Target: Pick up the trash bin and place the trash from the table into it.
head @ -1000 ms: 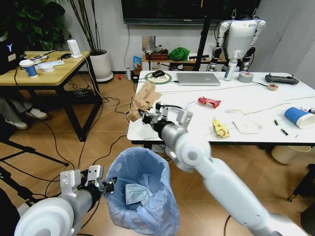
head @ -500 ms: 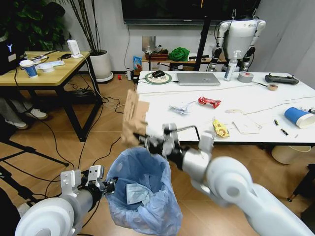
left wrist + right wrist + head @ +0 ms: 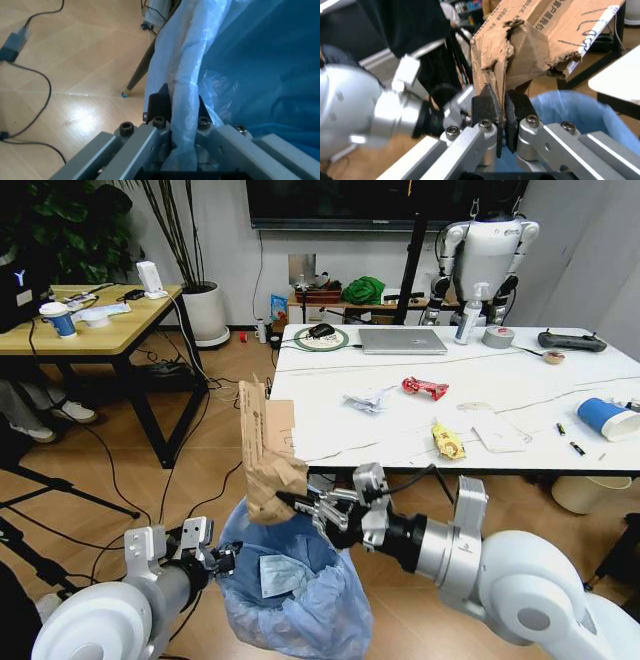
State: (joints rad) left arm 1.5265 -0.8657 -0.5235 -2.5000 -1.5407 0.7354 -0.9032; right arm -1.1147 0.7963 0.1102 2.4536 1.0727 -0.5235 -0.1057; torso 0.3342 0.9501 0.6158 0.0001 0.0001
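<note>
The torn brown cardboard box (image 3: pixel 268 448) is matt, rough corrugated board with frayed edges and printed black lettering, pinched between the black matt fingers (image 3: pixel 487 107) of the brushed-metal right gripper (image 3: pixel 501 108). The round trash bin's (image 3: pixel 295 580) liner is thin, crinkled, light-blue translucent plastic with a soft sheen, a fold of it clamped in the bolted metal left gripper (image 3: pixel 179 108). The large rectangular table (image 3: pixel 330 435) has a smooth, glossy white marble-look top; the floor is polished wood-look planks.

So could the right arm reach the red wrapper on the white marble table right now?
Probably not yet: the right gripper is shut on the torn cardboard box, though the red wrapper lies uncovered.
</note>
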